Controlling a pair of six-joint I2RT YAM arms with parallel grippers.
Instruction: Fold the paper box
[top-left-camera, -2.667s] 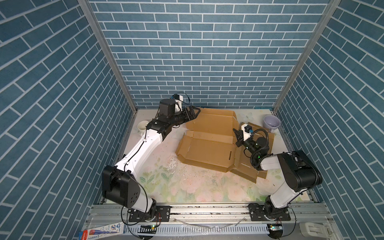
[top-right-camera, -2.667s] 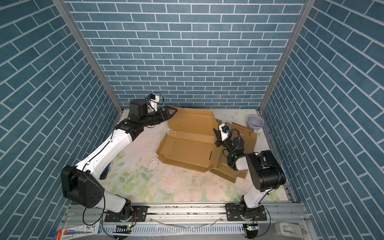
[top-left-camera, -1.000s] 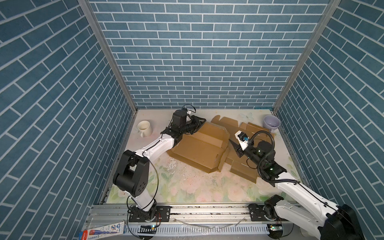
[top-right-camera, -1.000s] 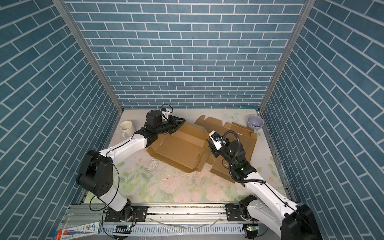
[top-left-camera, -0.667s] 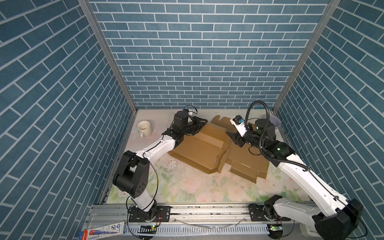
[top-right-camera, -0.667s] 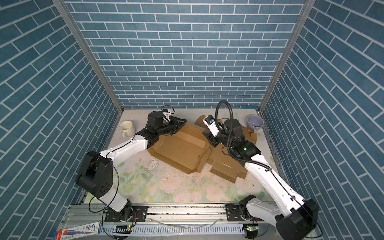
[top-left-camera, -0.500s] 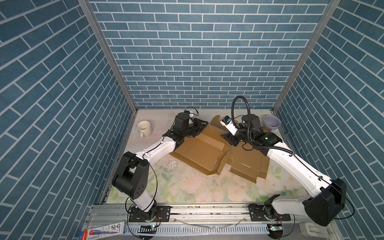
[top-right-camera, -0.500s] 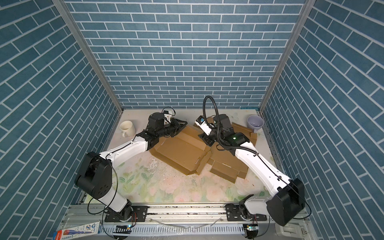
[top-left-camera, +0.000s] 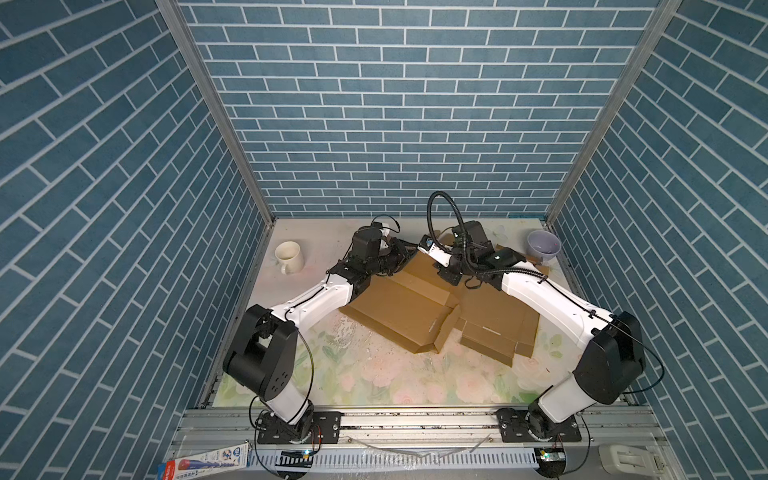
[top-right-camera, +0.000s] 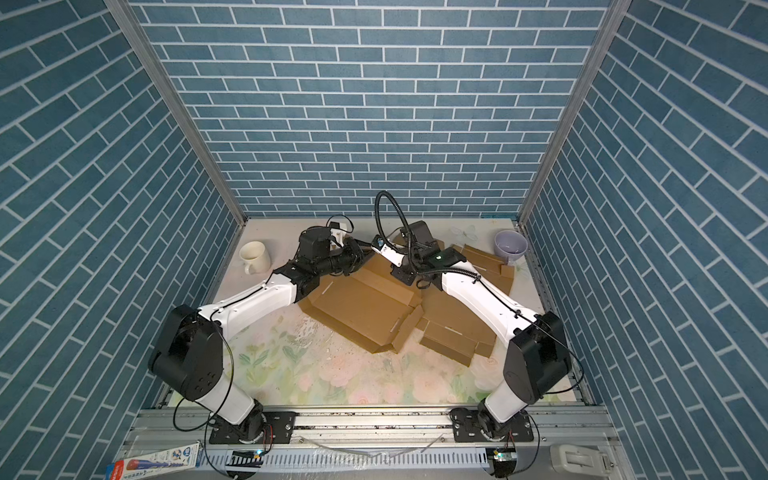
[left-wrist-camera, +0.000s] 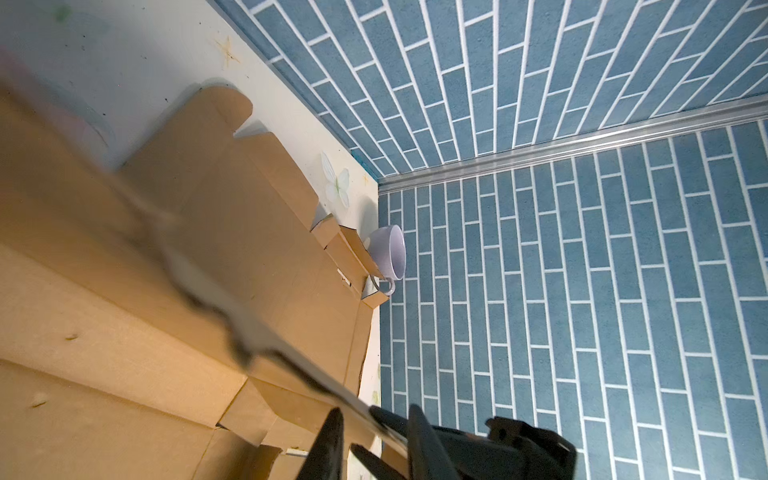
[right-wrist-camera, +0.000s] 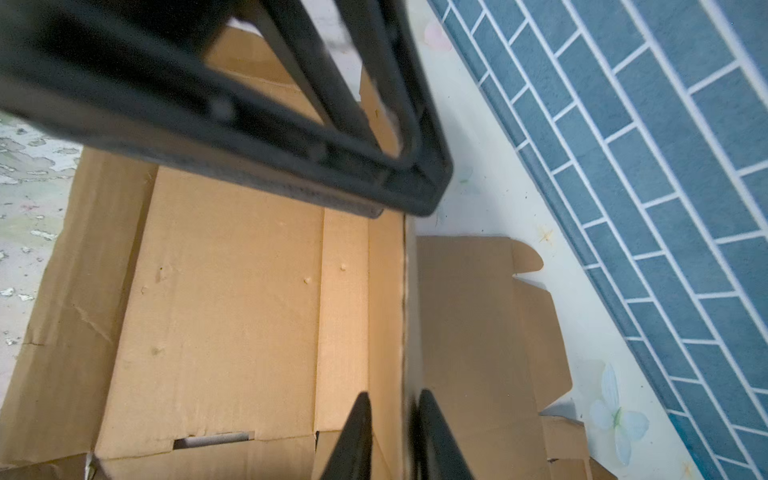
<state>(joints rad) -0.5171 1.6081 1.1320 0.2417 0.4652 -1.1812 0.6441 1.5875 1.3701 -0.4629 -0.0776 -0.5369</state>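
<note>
Lying across the middle and right of the floral-printed tabletop (top-left-camera: 374, 374), toward the far wall, a brown corrugated cardboard box (top-left-camera: 399, 307) is seen only part folded. Its tray half has low walls partly raised, while the lid panel and its flaps are spread flat to the right, their far corner just beside a lilac ceramic cup (top-left-camera: 543, 245). A white mug (top-left-camera: 287, 255) stands well apart at the far left. The far long wall of the tray is attended by both arms. In the left wrist view the left gripper (left-wrist-camera: 375, 415) is shown with its jaws set narrow and a thin cardboard edge running between them, so a pinch on that wall is judged to be in place. In the right wrist view the right gripper (right-wrist-camera: 394, 399) is set astride what appears to be the same upright edge, with a narrow gap between its jaws; whether the board is gripped cannot be told. The sheet is judged light and stiff across each panel yet weak along its scored lines, so bending is expected only at the creases. Being light, it is likely to slide on the tabletop unless one side is pinned. Hold is best taken on the free top edge of a wall, close to a corner crease, with little squeeze, since corrugated board is easily crushed or torn at its slots.
</note>
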